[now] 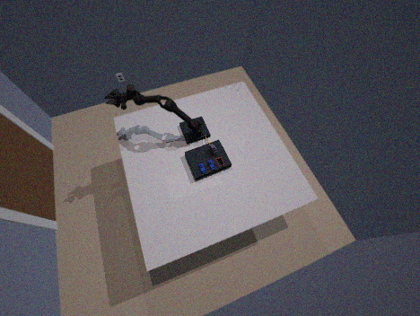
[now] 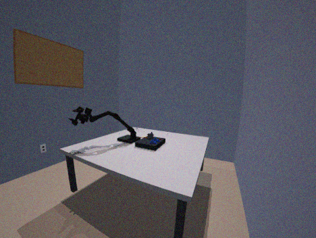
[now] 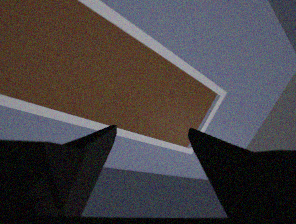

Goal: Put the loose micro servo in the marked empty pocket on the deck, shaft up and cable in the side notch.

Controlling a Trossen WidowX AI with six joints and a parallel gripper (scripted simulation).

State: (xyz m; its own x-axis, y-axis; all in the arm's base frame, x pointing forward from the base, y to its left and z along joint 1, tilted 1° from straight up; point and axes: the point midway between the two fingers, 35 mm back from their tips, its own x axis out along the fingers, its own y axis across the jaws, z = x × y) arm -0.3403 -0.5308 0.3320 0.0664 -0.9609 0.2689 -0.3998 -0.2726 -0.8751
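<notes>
on the white table (image 2: 162, 162), the arm's jaws gape wide, holding nothing.

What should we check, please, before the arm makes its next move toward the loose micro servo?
1. Gripper open with nothing between the fingers: ok.
2. Gripper near the micro servo: not ok; the arm reaches out past the table edge, facing the corkboard.
3. Red-marked pocket empty: ok, as far as the top view shows.
4. Servo loose by the deck, on its base-side edge: ok.
5. Servo's shaft direction and cable lay: cannot tell, too small.
6. Blue servos already seated beside the pocket: ok.
</notes>
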